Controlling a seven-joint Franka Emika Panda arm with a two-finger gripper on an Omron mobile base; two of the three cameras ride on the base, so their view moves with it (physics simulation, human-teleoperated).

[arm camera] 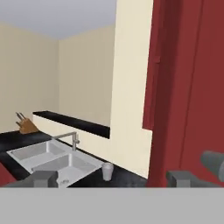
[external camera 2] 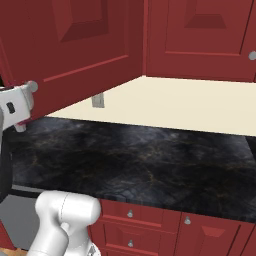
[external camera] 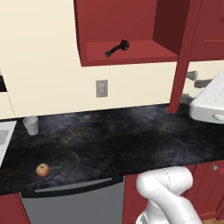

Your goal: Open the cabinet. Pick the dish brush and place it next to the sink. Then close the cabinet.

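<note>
Dark red wall cabinet stands open, door swung wide. Small black dish brush lies on the bare shelf, thin handle toward the front, round head behind. Judged light, stiff, apt to roll; take mid-handle. Gripper beside door edge near round grey knob, jaws wide, holding nothing. Door edge obstructs reach. 1 translucent cup, 1 apple on dark counter; pale sink beyond.
</note>
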